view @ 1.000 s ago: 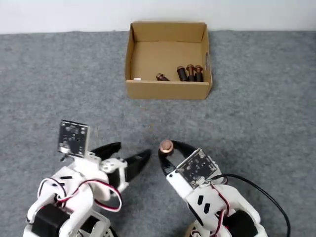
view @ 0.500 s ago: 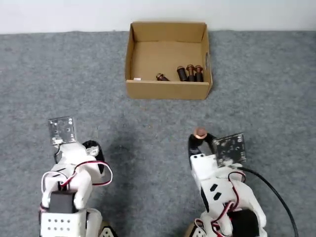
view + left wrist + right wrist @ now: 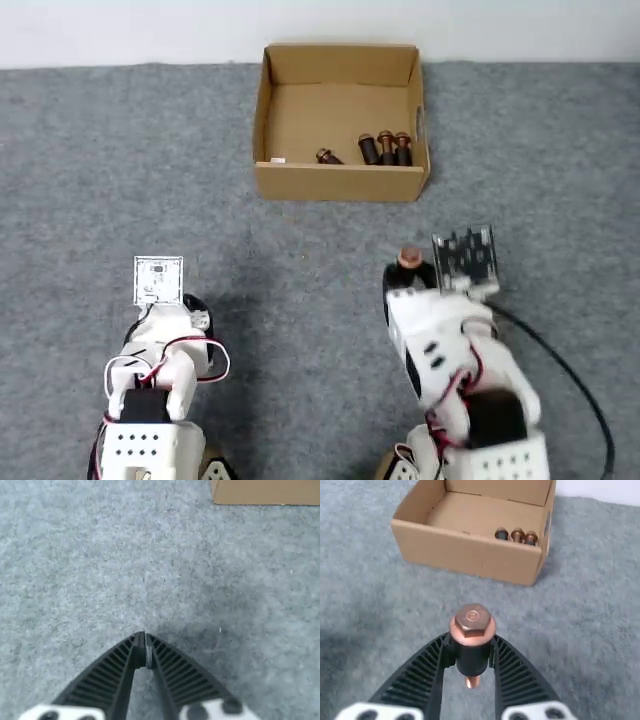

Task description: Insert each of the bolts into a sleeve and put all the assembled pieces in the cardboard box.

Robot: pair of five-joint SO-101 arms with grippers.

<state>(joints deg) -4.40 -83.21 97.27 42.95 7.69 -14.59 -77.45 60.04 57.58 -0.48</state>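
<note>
The right hand (image 3: 470, 642) clamps a copper-headed bolt in black sleeve (image 3: 472, 626), open grey surface (image 3: 300, 250) up to the brown cardboard box (image 3: 470, 557); left hand (image 3: 141, 647) pressed together.

right gripper (image 3: 469, 646): was black, ribbed
left gripper (image 3: 141, 641): was black, ribbed
bolt (image 3: 472, 620): was copper, in the right gripper
sleeve (image 3: 471, 659): was black
cardboard box (image 3: 465, 556): was tan
carpet (image 3: 100, 555): was speckled grey

The cardboard box (image 3: 265, 492) is running off the left wrist view's edge, only a strip showing. In the right wrist view its near wall is hiding all but the tops of the assembled pieces (image 3: 517, 535), and the right hand (image 3: 470, 642) is covering the sleeve's (image 3: 470, 662) sides.
</note>
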